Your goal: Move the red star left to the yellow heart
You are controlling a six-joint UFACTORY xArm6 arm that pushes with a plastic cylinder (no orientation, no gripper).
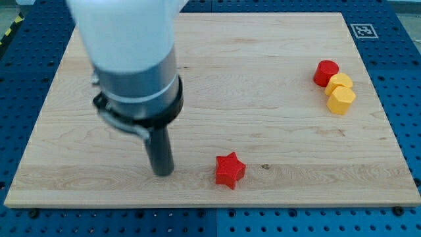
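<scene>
The red star [229,170] lies near the view's bottom, a little right of the middle of the wooden board [263,66]. My tip [162,172] rests on the board to the view's left of the star, a clear gap apart from it. At the view's right stand two yellow blocks: one [340,82] just below and right of a red cylinder [325,72], and a yellow hexagonal block [341,100] below that. Which of them is the heart I cannot tell. The arm's white and grey body hides the board's upper left.
The board sits on a blue perforated table [408,99]. A black-and-white marker tag [363,30] is at the board's top right corner. The red cylinder and the two yellow blocks form a tight cluster near the right edge.
</scene>
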